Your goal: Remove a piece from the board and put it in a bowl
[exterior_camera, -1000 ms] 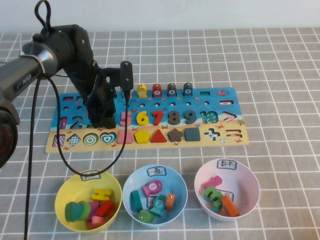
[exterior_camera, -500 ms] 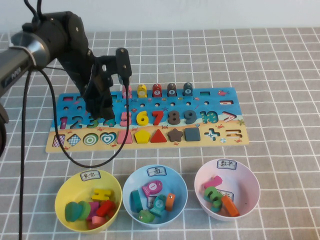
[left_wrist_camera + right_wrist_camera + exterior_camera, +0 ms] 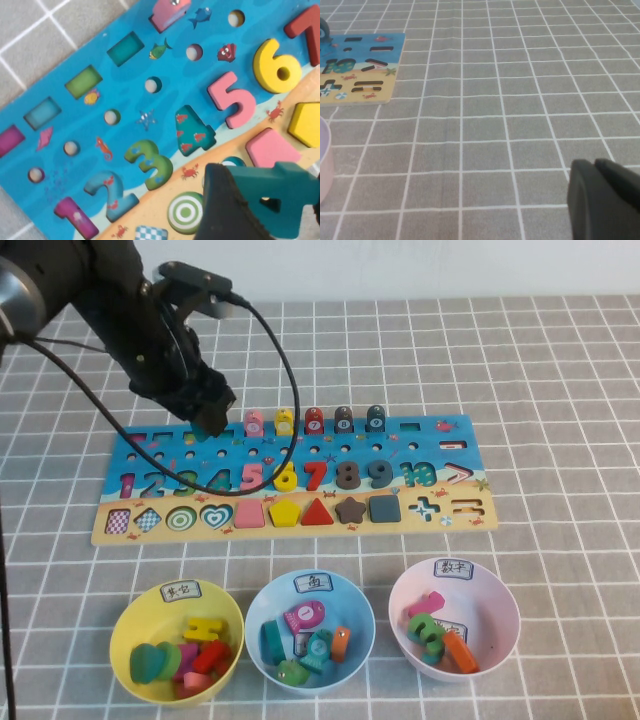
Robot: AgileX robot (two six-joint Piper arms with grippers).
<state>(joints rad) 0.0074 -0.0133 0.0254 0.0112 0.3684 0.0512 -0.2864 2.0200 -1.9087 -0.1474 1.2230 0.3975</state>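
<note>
**The green 4 is off the board and in the air**

The left end effector [image 3: 208,420] has risen from the number row and now hangs above the upper left part of the board [image 3: 440,440], clenched on the teal-green 4 [image 3: 272,200]. The left wrist view shows the piece gripped between the dark fingers [image 3: 225,210], clear of the board. Beneath it the 4's slot is a flat printed shape, bare between the printed green 3 [image 3: 150,160] and the pink 5 [image 3: 232,100], which stays seated. Half a second ago the arm was lower, right over that slot; now it is higher and further back.

So the lifting step looks done, and what remains is the carry to the yellow bowl, at the near left of the table.

The right end effector [image 3: 602,200] sits low over bare table, off to the right of the board; it is clenched on nothing.
</note>
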